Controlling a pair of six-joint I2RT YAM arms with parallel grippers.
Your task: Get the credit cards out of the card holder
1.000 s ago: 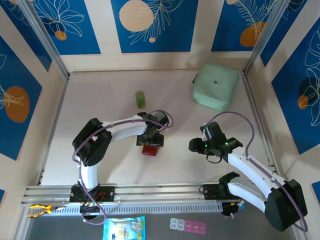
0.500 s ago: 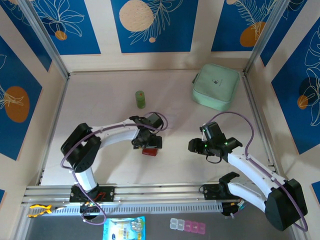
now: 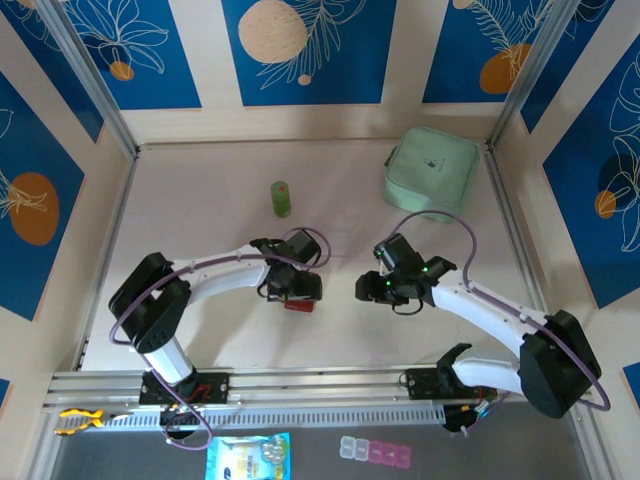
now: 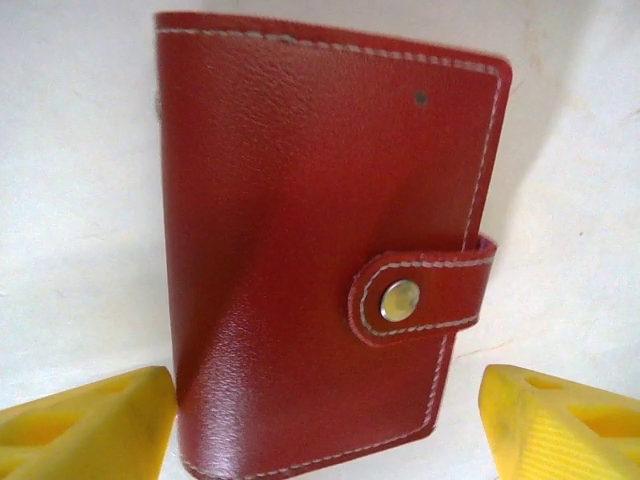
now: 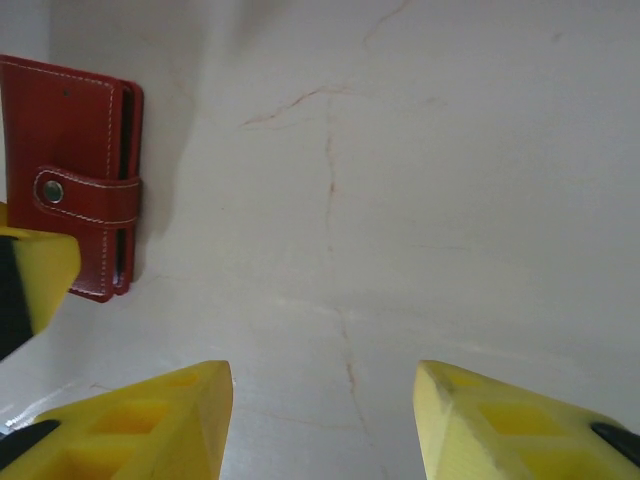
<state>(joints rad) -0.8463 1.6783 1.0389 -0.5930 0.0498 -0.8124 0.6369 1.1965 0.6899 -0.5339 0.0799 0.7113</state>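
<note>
Top camera: fixed, high and behind my two bases, looking down and forward over the whole table. It is the wide, distant view, taking in both arms, the rail at the near edge and the patterned walls.

Left wrist camera: looks along my left gripper down at the table, very near. The card holder takes up most of the frame, and my yellow fingertips sit at the bottom corners.

Right wrist camera: looks past my right gripper, tilted down at the tabletop, near but less close.

Shared: the card holder lies in all three views. In the right wrist view it sits at the left edge, with one yellow finger of my left gripper just below it.
</note>
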